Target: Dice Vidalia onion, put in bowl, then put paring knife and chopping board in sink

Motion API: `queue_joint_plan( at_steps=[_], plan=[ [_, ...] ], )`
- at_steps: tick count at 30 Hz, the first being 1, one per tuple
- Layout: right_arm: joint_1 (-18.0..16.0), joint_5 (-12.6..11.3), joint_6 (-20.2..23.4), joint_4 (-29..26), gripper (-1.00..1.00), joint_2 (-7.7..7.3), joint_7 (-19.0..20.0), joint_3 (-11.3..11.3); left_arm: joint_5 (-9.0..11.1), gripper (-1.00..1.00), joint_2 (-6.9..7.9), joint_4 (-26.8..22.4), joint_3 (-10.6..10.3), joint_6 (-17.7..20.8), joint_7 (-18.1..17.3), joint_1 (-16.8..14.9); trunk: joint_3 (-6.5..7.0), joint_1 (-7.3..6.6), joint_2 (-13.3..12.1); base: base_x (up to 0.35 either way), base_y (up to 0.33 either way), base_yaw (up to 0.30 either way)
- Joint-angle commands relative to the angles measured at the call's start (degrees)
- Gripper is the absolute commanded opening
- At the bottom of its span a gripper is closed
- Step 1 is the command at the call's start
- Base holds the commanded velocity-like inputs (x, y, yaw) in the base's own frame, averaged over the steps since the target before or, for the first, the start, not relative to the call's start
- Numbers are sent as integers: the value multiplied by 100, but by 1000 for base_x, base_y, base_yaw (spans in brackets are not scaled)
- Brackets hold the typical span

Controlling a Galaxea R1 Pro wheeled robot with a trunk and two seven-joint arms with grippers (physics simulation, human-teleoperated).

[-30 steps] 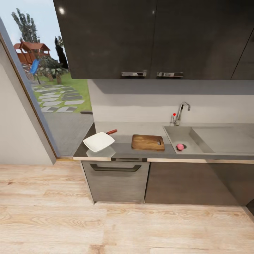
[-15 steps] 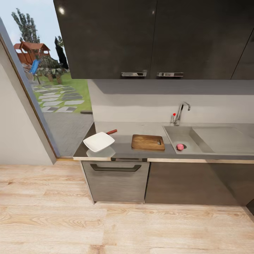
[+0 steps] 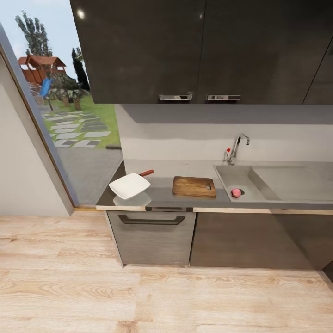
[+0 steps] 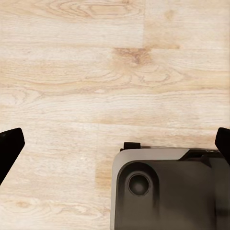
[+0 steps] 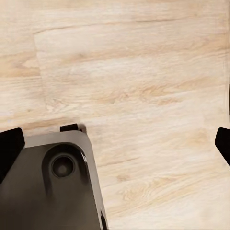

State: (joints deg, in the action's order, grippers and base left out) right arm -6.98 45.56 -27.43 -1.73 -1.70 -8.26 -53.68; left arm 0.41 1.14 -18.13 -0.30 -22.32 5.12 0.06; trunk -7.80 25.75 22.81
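Observation:
A small pink onion (image 3: pixel 236 192) lies in the grey sink (image 3: pixel 230 177), beside the drain and below the chrome tap (image 3: pixel 237 147). Left of the sink, the brown chopping board (image 3: pixel 194 187) rests flat on the countertop (image 3: pixel 163 168). The white bowl (image 3: pixel 130 185) stands at the counter's left end. The paring knife (image 3: pixel 146 173) shows its reddish handle just behind the bowl, blade hidden. My left gripper (image 4: pixel 115 146) and right gripper (image 5: pixel 115 143) are both open, holding nothing and pointing down at the wooden floor, far from the counter.
Dark wall cabinets (image 3: pixel 185 51) hang above the counter. A drawer front with a handle (image 3: pixel 151 220) sits under the bowl. A glass door (image 3: pixel 60 115) opens on a garden at the left. Wooden floor (image 3: pixel 162 296) lies between me and the counter. My base (image 4: pixel 167 191) shows below the grippers.
The head view has not shifted; nothing on the counter or in the sink has moved.

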Motion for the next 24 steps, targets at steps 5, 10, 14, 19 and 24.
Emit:
queue_joint_plan(
  at_steps=[5, 10, 14, 19, 24],
  plan=[
    [-5, -31, -368, 56, 100, -43, -41, -6, 3, 100, 0, -7, -5, -9, 15, 3, -10, 3, 11, 0, 0, 0],
    [-5, -1092, -257, 83, 100, -48, -38, 336, 3, 100, 0, -6, -5, -9, 15, 0, -10, 3, 11, 0, 0, 0],
    [-5, -4285, -280, 83, 100, -48, -38, 2440, 3, 100, 0, -7, -5, -9, 15, 1, -10, 3, 11, 0, 0, 0],
    [-5, -5991, -281, 51, 100, -50, -36, 3614, 3, 100, 0, -7, -5, -9, 15, 0, -10, 3, 11, 0, 0, 0],
    [-5, -6047, -282, -52, 100, -47, -31, 3722, 3, 100, 0, 0, -5, -9, 15, 2, -10, 3, 11, 0, 0, 0]
  ],
)
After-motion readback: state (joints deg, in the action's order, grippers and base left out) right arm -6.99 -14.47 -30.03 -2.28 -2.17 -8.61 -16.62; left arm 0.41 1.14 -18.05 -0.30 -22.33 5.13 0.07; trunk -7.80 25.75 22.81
